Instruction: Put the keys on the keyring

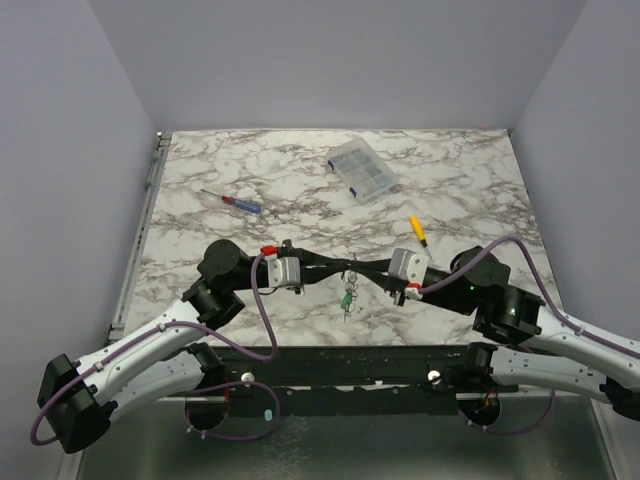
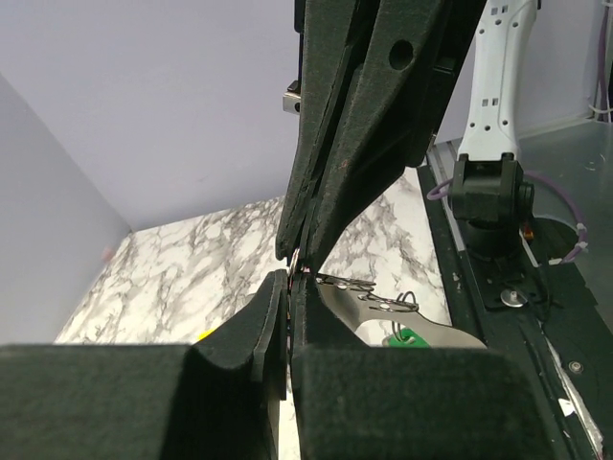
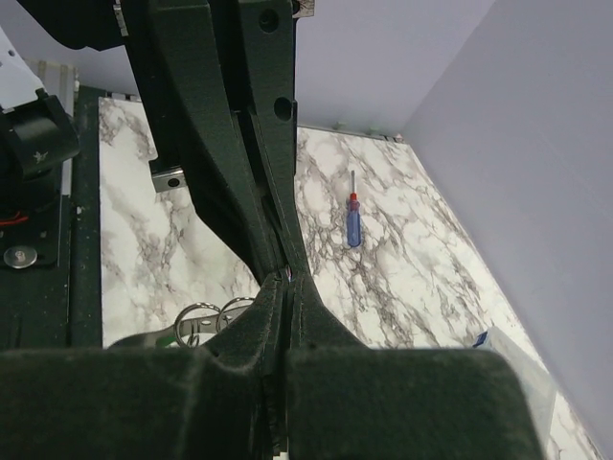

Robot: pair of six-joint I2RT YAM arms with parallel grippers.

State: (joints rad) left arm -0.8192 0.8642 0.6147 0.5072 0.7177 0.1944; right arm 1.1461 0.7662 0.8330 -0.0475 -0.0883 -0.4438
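Left gripper [image 2: 287,309]: we see its two pads pressed flat together, no gap between them, with the tip reaching in towards the middle above the near part of the table.
Right gripper [image 3: 285,293]: also clamped tight, pads touching. It comes in from the opposite side, so the two tips meet nose to nose.
Meeting point: a thin glint of wire shows right where the tips touch, though we cannot tell which pair of pads actually pinches it.
Keys [image 2: 421,331]: a small silvery cluster hanging just beneath the meeting tips, over the near middle of the table. One flat blade juts out sideways in the left wrist view.
Rings [image 3: 204,316]: we count a couple of wire loops just beside the right gripper's fingers, joined to the cluster.
Green tag [image 1: 347,298]: dangles with the keys (it is small, and we cannot make out its shape).
Table [image 1: 470,180]: white marble pattern with grey veins.
Yellow-handled screwdriver [image 1: 417,230]: lies just beyond the right wrist.
Blue-handled screwdriver [image 1: 238,202]: lies farther back on the left, well apart from the arms.
Clear box [image 1: 361,170]: farthest back, lid shut, set at an angle.
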